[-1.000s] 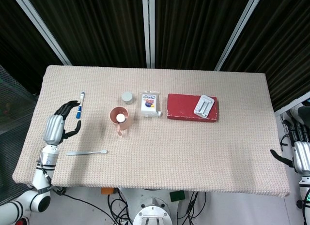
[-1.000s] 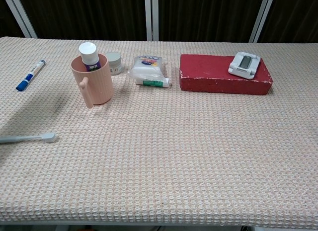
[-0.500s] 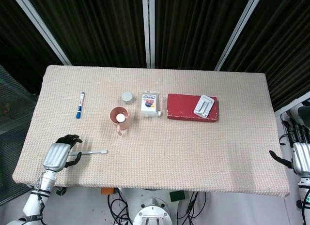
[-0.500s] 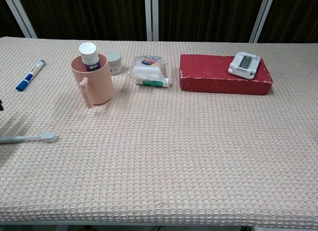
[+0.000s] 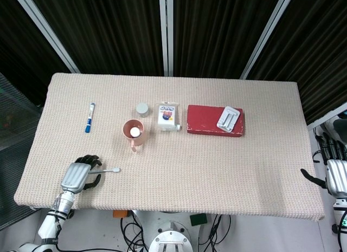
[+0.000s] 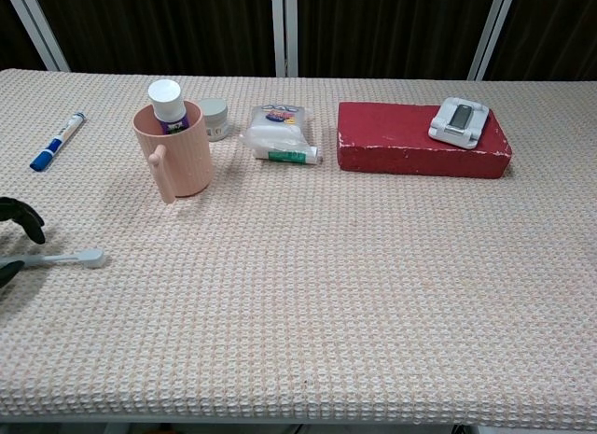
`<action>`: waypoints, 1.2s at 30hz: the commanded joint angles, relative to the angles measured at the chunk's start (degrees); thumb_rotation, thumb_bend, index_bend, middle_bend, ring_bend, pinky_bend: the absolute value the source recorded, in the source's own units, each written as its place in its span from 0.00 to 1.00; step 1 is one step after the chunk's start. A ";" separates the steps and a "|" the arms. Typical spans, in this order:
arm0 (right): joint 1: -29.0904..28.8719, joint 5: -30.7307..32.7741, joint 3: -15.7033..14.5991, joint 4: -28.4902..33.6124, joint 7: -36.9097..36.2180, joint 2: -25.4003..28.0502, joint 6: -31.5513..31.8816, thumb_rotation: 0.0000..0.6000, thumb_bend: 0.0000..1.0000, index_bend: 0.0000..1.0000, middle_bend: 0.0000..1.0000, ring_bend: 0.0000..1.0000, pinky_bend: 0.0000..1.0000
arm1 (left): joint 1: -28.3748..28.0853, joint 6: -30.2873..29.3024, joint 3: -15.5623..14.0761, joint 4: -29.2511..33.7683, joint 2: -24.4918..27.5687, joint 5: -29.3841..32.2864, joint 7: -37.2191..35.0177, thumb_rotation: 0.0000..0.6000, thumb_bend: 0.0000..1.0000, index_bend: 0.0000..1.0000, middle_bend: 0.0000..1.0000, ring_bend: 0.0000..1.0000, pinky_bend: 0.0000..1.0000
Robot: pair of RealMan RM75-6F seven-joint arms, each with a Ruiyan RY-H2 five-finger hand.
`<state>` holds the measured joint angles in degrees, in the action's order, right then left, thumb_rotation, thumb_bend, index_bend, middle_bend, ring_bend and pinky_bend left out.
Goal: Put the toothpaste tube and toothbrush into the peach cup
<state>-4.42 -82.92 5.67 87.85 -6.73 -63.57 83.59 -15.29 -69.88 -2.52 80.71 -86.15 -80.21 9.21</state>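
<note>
My left hand (image 5: 81, 176) lay over handle of pale grey toothbrush (image 5: 110, 169), fingers curled; grip itself I couldn't tell. White-capped toothpaste tube (image 6: 166, 103) stood upright inside ribbed peach cup (image 6: 179, 154), so only brush remained. Right hand (image 5: 335, 173) idled off table, fingers spread.

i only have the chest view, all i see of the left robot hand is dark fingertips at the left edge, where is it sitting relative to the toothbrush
Observer: In the head view the left robot hand lies over the handle end of the toothbrush; only the bristle end sticks out toward the table's middle.
Operator: has it got hold of it
Observer: Can't tell; the fingers are curled over the handle, but the contact is hidden.
Operator: right robot hand, i see nothing
Observer: The right robot hand is off the table's right edge, holding nothing.
Operator: anything in the cup
Observer: From above, a white cap shows inside the peach cup.
</note>
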 commanded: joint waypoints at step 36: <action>-0.29 -0.46 -0.59 0.68 1.42 0.03 -0.50 1.00 0.39 0.00 0.00 0.00 0.00 | 1.16 -0.53 2.51 -3.08 -3.73 2.56 3.86 1.00 0.42 0.52 0.25 0.17 0.25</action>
<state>-4.70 -83.37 5.09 88.53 -5.32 -63.54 83.10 -14.16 -70.34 -0.05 77.71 -89.82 -77.60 13.01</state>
